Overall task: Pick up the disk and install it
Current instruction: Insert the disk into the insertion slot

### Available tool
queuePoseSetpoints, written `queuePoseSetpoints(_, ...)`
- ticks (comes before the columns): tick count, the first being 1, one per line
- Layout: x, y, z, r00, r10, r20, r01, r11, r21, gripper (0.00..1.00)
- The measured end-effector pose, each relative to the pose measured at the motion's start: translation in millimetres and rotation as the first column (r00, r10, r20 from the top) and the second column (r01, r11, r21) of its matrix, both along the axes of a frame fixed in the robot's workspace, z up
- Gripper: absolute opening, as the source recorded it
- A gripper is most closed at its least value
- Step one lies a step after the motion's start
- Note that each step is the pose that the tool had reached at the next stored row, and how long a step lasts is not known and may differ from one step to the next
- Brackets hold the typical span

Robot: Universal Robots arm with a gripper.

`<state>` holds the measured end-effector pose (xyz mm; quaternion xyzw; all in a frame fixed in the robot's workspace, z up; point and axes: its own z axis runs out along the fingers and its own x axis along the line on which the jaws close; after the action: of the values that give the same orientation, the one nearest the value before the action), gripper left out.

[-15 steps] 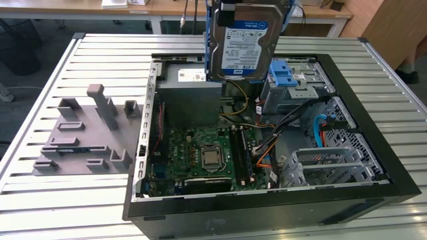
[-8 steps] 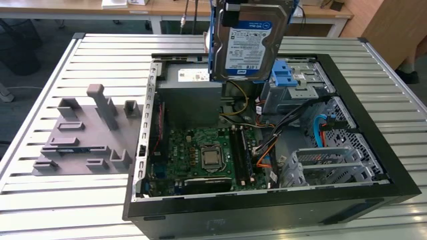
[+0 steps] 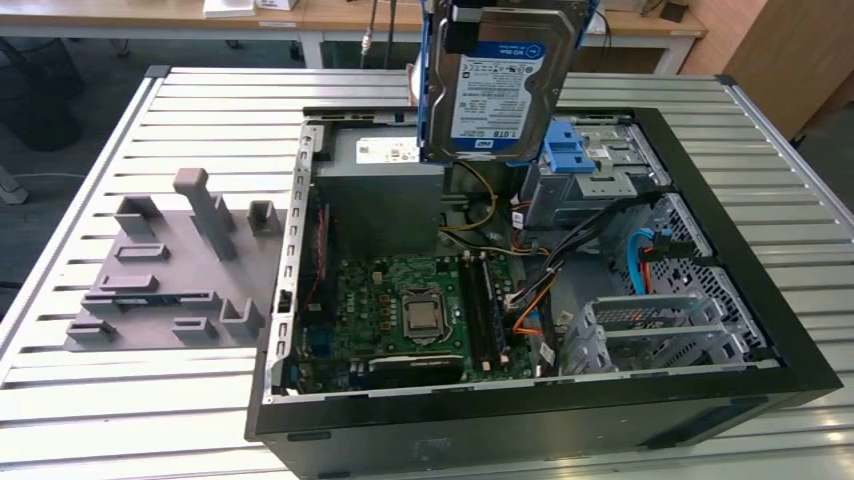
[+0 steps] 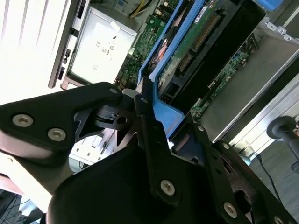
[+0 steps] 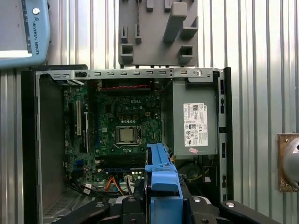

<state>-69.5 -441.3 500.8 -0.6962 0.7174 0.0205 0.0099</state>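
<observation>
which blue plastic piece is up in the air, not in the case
The blue rails on the disk, the labelled drive that the gripper holds above the computer case. The other, the blue latch bracket, sits inside the case.

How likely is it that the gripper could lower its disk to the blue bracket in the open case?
Probably yes: the gripper holds the disk above the open case, and nothing seems to lie over the blue bracket.

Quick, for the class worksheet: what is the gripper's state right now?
gripper: closed on the disk, held above the open computer case.
</observation>
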Motion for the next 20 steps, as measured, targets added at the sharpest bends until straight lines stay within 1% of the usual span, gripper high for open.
queuePoseSetpoints(5, 0.1, 0.0, 0.0, 1.0000, 0.000, 0.0000, 0.000, 1.0000, 0.0000, 0.36)
queuePoseSetpoints(7, 0.1, -0.7, 0.0, 1.0000, 0.000, 0.0010, 0.000, 1.0000, -0.0001, 0.36)
queuePoseSetpoints(10, -0.1, -3.1, -0.4, 1.0000, 0.000, 0.0083, 0.000, 1.0000, -0.0001, 0.36)
queuePoseSetpoints(12, -0.2, -7.0, -1.5, 1.0000, 0.000, 0.0094, 0.000, 1.0000, 0.0001, 0.36)
queuePoseSetpoints(16, -0.2, -17.8, -4.2, 1.0000, 0.000, 0.0095, 0.000, 1.0000, 0.0000, 0.36)
queuePoseSetpoints(20, -0.2, -30.6, -5.9, 1.0000, 0.000, 0.0096, 0.000, 1.0000, 0.0001, 0.36)
